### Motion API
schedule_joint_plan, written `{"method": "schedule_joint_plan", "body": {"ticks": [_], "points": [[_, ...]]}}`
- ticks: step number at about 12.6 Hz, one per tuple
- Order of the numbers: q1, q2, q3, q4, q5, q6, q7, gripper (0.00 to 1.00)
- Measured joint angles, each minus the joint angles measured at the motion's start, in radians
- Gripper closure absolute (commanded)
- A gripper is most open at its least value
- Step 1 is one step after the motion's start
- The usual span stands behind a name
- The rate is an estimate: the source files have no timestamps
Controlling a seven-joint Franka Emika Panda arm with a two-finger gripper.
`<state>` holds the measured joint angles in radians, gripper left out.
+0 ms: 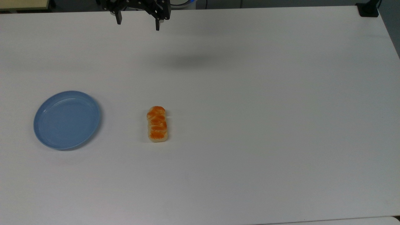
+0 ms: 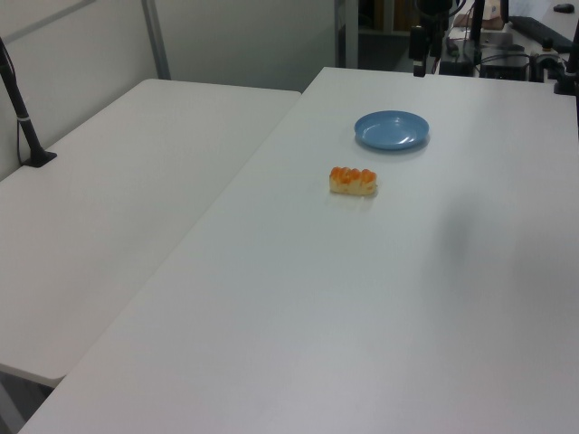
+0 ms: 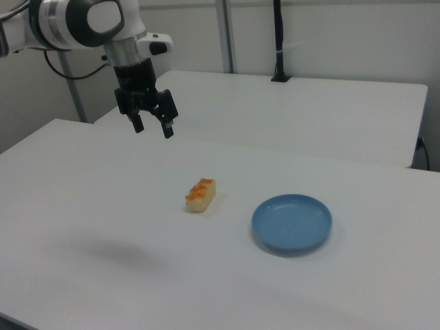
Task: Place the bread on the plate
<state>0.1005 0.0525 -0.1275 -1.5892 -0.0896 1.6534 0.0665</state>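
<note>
A robot arm's gripper (image 3: 152, 127) hangs high above a white table (image 1: 250, 125), its two fingers spread apart and holding nothing, with the bread (image 1: 157, 124) lying well below and ahead of it on the bare tabletop. In the top view the loaf sits almost straight out from the fingertips, well apart from them, and the blue plate (image 1: 42, 125) rests off to the top view's left of both, separated from the bread by open table. The plate holds nothing, so the move has not yet begun.

The bread, a short loaf with pale sides and a glazed orange top in lumpy segments, looks light and probably somewhat soft or smooth-skinned; a firm but gentle pinch across its narrow width, on the pale flanks near the middle, seems the safest hold, since the rounded glossy top could let the fingers slide.

The right view gives the gripper's height above the table and the arm's wrist and white joint behind it, along with its shadow on the surface nearer the camera. The top view gives the flat layout instead: the loaf's long axis running toward the gripper. The left view adds a second table (image 2: 136, 181) alongside.
</note>
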Motion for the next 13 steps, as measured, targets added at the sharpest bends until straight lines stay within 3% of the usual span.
{"method": "schedule_joint_plan", "body": {"ticks": [13], "points": [[0.0,0.017,0.0,0.0,0.0,0.0,-0.025,0.0]]}}
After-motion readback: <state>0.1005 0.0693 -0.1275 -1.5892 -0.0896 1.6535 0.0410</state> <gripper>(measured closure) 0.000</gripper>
